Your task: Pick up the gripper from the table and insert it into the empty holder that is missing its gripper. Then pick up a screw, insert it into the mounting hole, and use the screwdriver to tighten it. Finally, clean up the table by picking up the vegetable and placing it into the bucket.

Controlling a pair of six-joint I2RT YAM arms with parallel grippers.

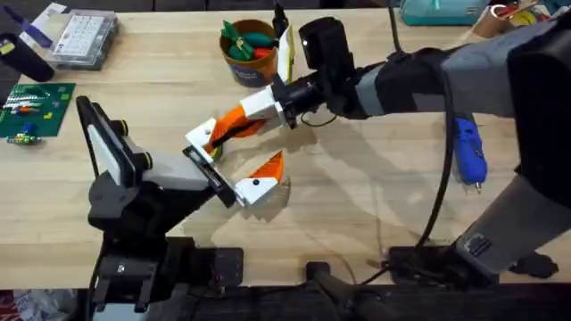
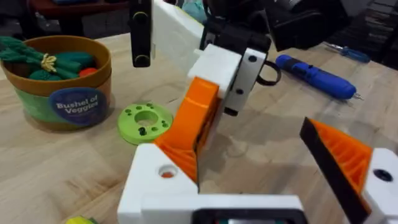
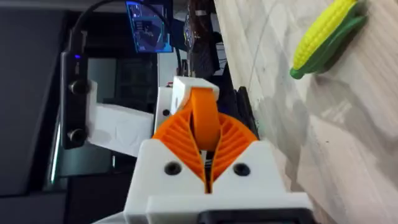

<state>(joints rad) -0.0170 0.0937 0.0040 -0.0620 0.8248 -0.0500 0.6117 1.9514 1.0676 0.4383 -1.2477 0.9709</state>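
Near the middle of the desk, the right gripper [image 1: 234, 125], its orange pads pressed together on the loose orange gripper finger [image 3: 204, 115], should keep that finger square to the holder [image 1: 207, 168] and ease its white block in gently.
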